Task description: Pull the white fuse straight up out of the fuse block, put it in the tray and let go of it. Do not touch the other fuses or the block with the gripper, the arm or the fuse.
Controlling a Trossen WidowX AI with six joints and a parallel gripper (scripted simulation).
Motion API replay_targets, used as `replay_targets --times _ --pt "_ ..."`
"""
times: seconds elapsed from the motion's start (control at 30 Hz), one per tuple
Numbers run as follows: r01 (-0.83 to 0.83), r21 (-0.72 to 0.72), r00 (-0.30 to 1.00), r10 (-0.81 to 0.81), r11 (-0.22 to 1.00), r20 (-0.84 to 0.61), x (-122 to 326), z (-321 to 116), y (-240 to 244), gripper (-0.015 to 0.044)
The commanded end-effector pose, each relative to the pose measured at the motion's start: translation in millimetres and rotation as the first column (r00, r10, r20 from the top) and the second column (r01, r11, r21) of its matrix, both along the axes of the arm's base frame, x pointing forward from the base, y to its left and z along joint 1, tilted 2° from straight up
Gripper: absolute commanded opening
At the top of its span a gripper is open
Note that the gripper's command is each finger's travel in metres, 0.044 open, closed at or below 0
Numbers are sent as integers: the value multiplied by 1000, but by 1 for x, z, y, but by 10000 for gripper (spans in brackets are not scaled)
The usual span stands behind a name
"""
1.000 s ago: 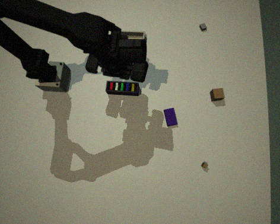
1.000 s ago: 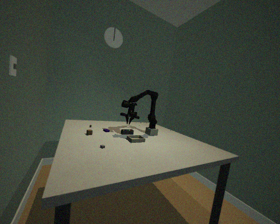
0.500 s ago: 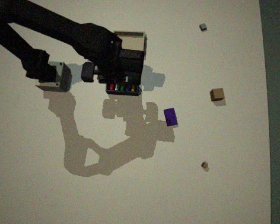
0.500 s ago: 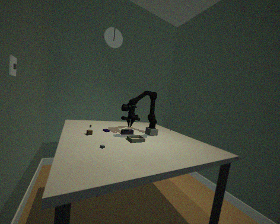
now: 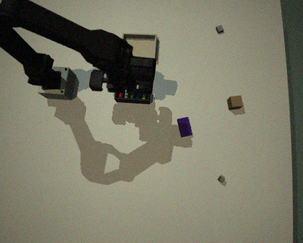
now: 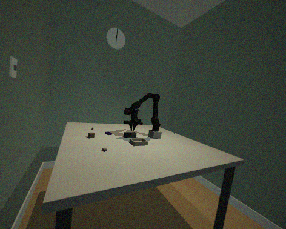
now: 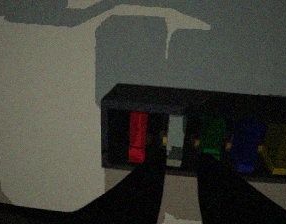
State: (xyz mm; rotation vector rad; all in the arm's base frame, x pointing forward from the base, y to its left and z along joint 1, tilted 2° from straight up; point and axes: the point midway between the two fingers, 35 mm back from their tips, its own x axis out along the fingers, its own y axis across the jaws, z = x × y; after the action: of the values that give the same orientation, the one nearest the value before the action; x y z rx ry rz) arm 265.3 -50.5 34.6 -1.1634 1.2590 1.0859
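Now, gripper (image 7: 175, 163): low over the fuse block (image 7: 194, 99), fingers a narrow gap apart, clamped on nothing.
White fuse (image 7: 174, 137): seated in the block, second slot, beside the red fuse (image 7: 138, 136), framed between the fingertips.
Contact: cannot tell whether the tips touch the block.
Block's place: in the table's (image 6: 126, 169) far half, near the arm's base.
Tray (image 5: 140, 36): just beside the block, partly hidden by the wrist.

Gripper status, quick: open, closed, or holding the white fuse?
Gripper: partly open, holding nothing; fingers straddle the white fuse, which sits in the fuse block.
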Motion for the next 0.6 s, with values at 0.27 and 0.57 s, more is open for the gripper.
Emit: replay_targets --times 0.27,0.57 --pt "-5 -4 1000 5 1000 -2 -2 -12 -1 74" --pt "-5 -4 1000 5 1000 -2 -2 -14 -1 74"
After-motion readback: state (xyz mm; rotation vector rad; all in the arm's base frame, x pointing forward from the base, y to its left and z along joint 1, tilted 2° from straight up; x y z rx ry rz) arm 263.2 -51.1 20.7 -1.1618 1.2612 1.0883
